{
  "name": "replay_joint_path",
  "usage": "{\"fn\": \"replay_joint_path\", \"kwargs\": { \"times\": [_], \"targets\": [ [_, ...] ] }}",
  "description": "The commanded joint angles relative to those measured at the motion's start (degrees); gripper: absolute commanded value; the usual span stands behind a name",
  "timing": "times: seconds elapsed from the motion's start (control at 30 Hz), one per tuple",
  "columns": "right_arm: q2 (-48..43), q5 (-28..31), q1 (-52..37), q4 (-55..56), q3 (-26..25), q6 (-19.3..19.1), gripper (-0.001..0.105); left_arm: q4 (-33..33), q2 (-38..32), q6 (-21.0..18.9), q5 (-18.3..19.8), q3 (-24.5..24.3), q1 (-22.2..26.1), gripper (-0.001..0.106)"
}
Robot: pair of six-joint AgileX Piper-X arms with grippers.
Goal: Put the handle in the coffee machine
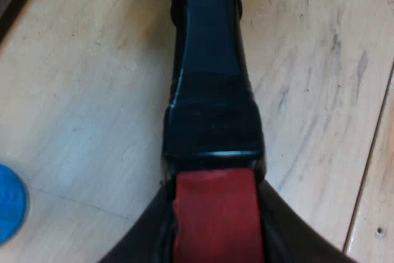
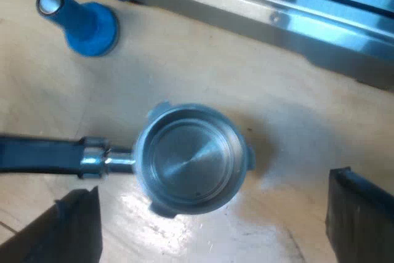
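The metal holder's round basket (image 2: 189, 158) shows its empty inside, over the wooden table (image 2: 184, 72). Its dark handle (image 1: 209, 66) runs from a metal collar to a red end (image 1: 214, 214). My left gripper (image 1: 214, 184) is shut on that red end, with a black finger pressed against each side. My right gripper (image 2: 218, 220) hovers open over the basket, its fingers (image 2: 77, 226) wide apart and touching nothing. The espresso machine's steel drip tray (image 2: 295, 16) lies just beyond the basket.
A blue tamper (image 2: 83, 23) stands upright on the table close to the machine's base, and its blue edge (image 1: 9, 204) also shows beside the handle. The wooden tabletop has a seam (image 1: 369, 152) near the handle.
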Motion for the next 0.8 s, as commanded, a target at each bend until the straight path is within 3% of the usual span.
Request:
{"fn": "replay_joint_path", "kwargs": {
  "times": [0.03, 0.37, 0.53, 0.57, 0.8],
  "targets": [
    [-0.50, 5.90, 6.62, 0.40, -0.48, 1.35, 0.075, -0.16, -0.24, 0.04, 0.69, -1.26, 0.31, 0.000],
    [-0.50, 14.08, 16.01, -0.95, -0.48, 5.26, 0.075, 1.56, -4.30, -1.00, -0.44, -2.52, 0.68, 0.000],
    [-0.50, 15.97, 18.08, -3.44, -0.48, 5.37, 0.075, 1.99, -7.13, -2.69, -3.27, -2.52, 0.68, 0.000],
    [-0.50, 18.71, 19.77, -6.18, -0.48, 5.37, 0.075, 2.58, -7.49, -2.68, -3.65, -2.52, 0.68, 0.000],
    [-0.50, 19.22, 20.86, -9.53, -0.48, 5.37, 0.075, 3.89, -8.04, -3.72, -3.83, -2.64, 0.68, 0.000]
  ]
}}
